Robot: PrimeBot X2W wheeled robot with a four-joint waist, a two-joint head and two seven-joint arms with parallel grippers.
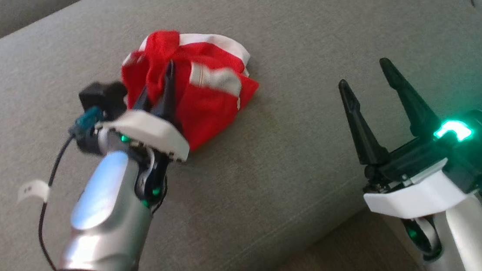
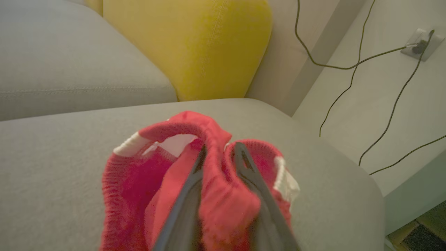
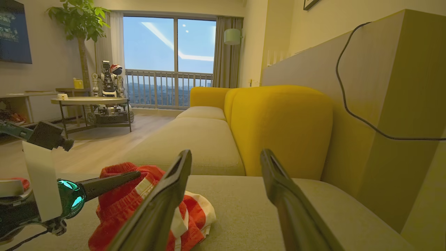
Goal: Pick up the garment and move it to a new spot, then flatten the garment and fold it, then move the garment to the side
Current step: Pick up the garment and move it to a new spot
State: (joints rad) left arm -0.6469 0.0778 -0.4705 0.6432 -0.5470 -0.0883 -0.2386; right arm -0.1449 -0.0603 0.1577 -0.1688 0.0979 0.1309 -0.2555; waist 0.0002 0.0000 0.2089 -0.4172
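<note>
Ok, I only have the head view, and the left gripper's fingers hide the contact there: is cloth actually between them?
Observer: Yes. In the left wrist view a red fold of the garment fills the gap between the fingers of the left gripper.
Operator: And what lies beyond the garment, past my frame?
Observer: A yellow cushion stands at the back of the grey seat.

Grey sofa seat (image 1: 295, 157) is lying open between the bunched garment (image 1: 207, 99) and the right gripper (image 1: 364, 72); the left gripper (image 1: 157, 79) is blocking the garment's near left side, while a yellow cushion (image 3: 278, 129) is closing off the far edge
</note>
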